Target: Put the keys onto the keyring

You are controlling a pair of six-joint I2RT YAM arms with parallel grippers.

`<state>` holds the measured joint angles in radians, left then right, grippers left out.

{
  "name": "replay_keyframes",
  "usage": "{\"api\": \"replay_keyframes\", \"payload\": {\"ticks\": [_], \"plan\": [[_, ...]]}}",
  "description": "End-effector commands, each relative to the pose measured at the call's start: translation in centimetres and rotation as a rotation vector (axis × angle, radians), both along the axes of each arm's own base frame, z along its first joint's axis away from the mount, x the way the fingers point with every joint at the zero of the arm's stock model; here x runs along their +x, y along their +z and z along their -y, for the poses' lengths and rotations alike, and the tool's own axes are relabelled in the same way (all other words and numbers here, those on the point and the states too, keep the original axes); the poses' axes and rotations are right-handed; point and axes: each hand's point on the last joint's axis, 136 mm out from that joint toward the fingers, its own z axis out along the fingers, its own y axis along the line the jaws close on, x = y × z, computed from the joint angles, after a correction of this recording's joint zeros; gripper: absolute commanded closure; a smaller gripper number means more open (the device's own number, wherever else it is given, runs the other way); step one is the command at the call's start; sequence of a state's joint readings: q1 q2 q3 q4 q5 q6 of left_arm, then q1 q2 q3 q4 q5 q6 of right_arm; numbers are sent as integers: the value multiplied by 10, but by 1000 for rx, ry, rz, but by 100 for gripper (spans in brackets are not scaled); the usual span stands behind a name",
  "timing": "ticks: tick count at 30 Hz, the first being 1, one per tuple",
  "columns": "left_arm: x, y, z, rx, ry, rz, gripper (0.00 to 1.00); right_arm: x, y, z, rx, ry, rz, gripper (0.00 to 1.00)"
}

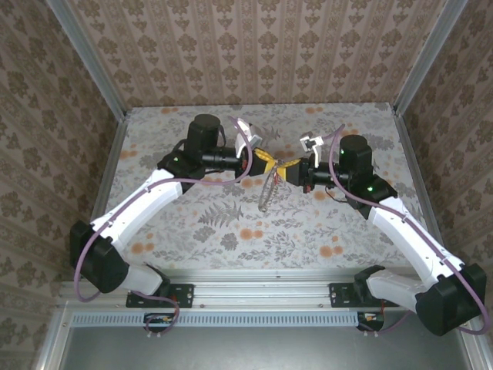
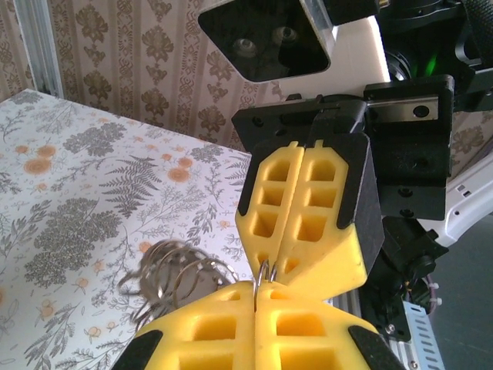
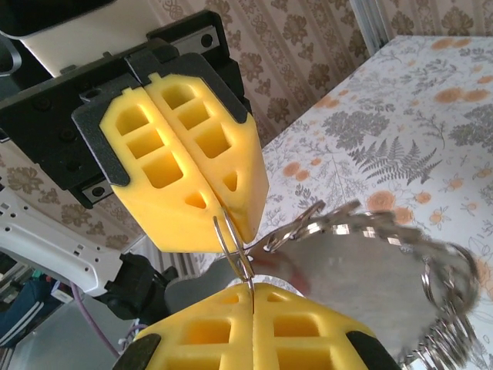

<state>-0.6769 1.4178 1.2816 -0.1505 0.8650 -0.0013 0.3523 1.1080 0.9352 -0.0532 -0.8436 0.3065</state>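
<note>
Above the middle of the table my left gripper [image 1: 266, 159] and right gripper [image 1: 293, 168] meet tip to tip. Both are shut on the keyring [image 1: 279, 164], a thin wire loop. In the left wrist view the wire [image 2: 264, 272] runs from my left gripper [image 2: 256, 299] into the right gripper [image 2: 277, 266]. The right wrist view shows the keyring [image 3: 233, 239] between the right gripper [image 3: 253, 291] and the left gripper [image 3: 229, 222]. A blurred silvery bunch of rings [image 3: 385, 254] hangs from it. Beside the wire is a reddish smear [image 3: 293, 271]; I cannot tell whether it is the keys.
The hanging bunch [image 1: 267, 193] dangles down toward the flowered tabletop [image 1: 192, 223]. Patterned walls stand close on the left, right and back. The aluminium rail [image 1: 254, 297] with both arm bases runs along the near edge.
</note>
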Motion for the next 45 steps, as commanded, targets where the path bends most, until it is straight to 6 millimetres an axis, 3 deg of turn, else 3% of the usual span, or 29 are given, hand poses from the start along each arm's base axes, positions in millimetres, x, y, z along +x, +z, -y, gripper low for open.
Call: {"api": "replay_keyframes", "payload": {"ticks": [1,2,5,7,11,16,19,24,34,45], "plan": [[-2,27,1,-74,12,72,100,-16,-15,-5,-23,74,-49,100],[-1,26,1,-75,16,71,100,-19,-16,-4,-27,80,-54,100],[0,27,2,-78,28,74,100,-19,-13,4,-15,47,-44,76],[2,28,1,-80,41,79,100,-15,-5,16,24,0,-28,68],[3,31,0,-94,56,89,100,-8,20,36,122,-75,8,68],[3,34,-2,-102,67,95,100,4,48,45,223,-168,56,61],[2,35,-2,-113,67,94,100,11,64,46,292,-191,75,56],[0,37,-1,-131,62,91,100,17,81,35,345,-157,95,57],[-2,46,-2,-161,50,93,100,7,68,7,324,-57,77,61],[-5,48,-1,-167,40,91,100,9,53,3,300,-65,52,67]]}}
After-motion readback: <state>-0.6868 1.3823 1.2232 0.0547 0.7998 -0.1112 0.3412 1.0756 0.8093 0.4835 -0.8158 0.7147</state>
